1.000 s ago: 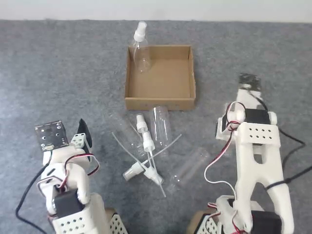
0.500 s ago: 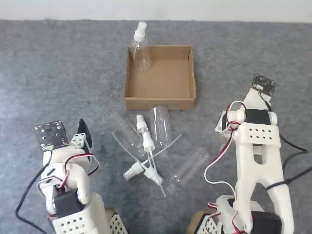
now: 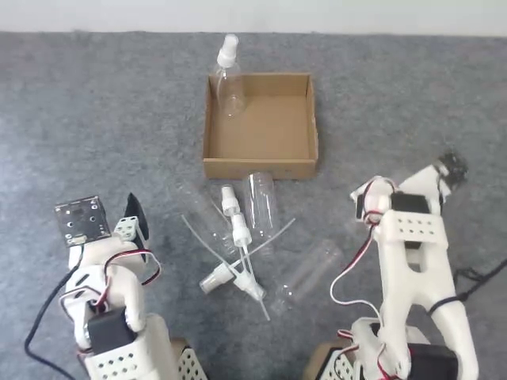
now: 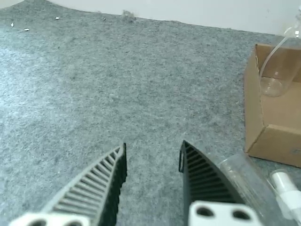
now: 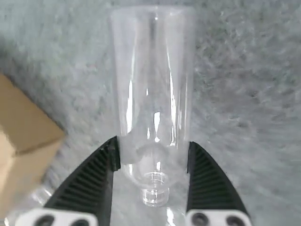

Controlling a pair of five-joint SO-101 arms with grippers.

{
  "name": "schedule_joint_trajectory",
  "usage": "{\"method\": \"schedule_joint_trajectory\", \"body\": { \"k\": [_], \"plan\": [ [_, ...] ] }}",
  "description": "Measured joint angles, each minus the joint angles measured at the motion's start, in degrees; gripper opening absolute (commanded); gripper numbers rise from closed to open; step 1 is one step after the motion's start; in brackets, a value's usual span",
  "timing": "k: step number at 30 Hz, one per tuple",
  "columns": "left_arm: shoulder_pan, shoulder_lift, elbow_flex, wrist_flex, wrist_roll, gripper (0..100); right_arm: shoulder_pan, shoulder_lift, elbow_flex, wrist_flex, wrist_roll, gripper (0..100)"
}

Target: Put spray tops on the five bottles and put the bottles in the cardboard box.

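Bottles [image 3: 260, 204]: I count five. The capped bottle [image 3: 230, 83], clear with a white spray head, leans in the far-left corner of the cardboard box [image 3: 261, 168], with its base inside and its nozzle poking over the far wall. Three more lie capless on the grey desk [image 3: 95, 103] just near of the box. One lies just beside the near wall, one is further right and nearer to me [image 3: 307, 273], and a fainter one is to the left [image 3: 200, 207]. The fifth is the held bottle [image 5: 153, 70], clear and open-necked, with its neck pointing back toward the right wrist camera.

I make out four loose spray tops [image 3: 240, 229]. They are white with thin dip tubes, tangled among the lying bottles, so I won't swear to that count. There is one box, shallow and open-topped.

The right end effector [image 5: 151, 143] is clamped on the held bottle, its black ribbed fingers pressing the shoulder from both sides. A corner of the box sits off to one side beneath it. From above, the right arm [image 3: 408, 253] stands at the near right and stretches away from me. Its wrist is right of the box's near-right corner, with the camera board canted off to the right.

The left arm [image 3: 107, 301] is folded at the near left. The left end effector [image 4: 153, 148] has its fingers spread apart over bare desk, with the box off to its right.
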Motion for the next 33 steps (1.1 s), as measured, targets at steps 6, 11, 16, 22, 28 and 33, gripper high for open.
{"method": "schedule_joint_trajectory", "body": {
  "k": [6, 11, 16, 22, 28, 33],
  "plan": [
    [0.0, 0.0, 0.0, 0.0, 0.0, 17, -0.1, 0.0, 5.9, -11.8, -7.0, 7.1],
    [0.0, 0.0, 0.0, 0.0, 0.0, 17, -0.1, 0.0, 6.1, -12.8, -11.4, 7.2],
    [0.0, 0.0, 0.0, 0.0, 0.0, 17, -0.1, 0.0, 6.1, -13.0, -14.7, 11.8],
    [0.0, 0.0, 0.0, 0.0, 0.0, 17, -1.6, 0.0, 6.1, -12.0, -15.3, 23.3],
    [0.0, 0.0, 0.0, 0.0, 0.0, 17, -5.1, 0.0, 6.1, -8.3, -17.0, 26.8],
    [0.0, 0.0, 0.0, 0.0, 0.0, 17, -6.2, 0.0, 6.1, -7.8, -17.7, 26.8]
  ]
}}
